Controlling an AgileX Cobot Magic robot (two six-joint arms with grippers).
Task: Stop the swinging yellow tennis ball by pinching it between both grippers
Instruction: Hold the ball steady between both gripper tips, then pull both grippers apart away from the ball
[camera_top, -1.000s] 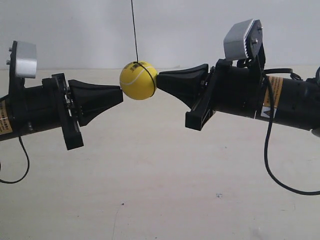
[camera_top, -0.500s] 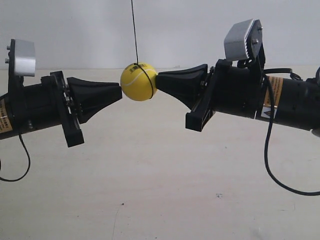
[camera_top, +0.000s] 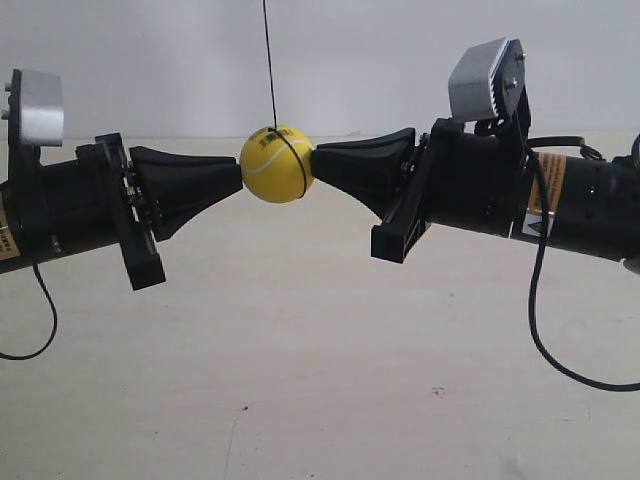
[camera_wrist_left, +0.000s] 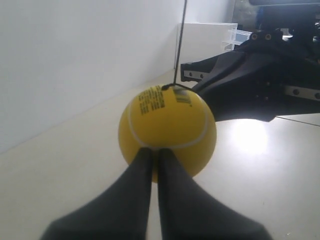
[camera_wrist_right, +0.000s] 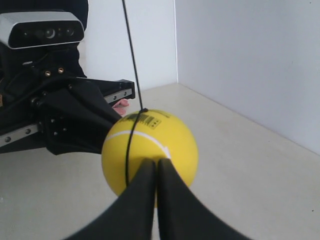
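Closed-jawed black left end effector (camera_wrist_left: 154, 159) and right end effector (camera_wrist_right: 156, 167) pinch the fuzzy yellow tennis ball (camera_top: 277, 163) between tips; next, probably, hold steady.

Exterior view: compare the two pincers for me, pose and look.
The pincer at the exterior view's left carries its silver box upright; the pincer at the exterior view's right has its box tilted toward the yellow tennis ball. The first meets the ball lower than the second. Both are shut, tips on the ball.
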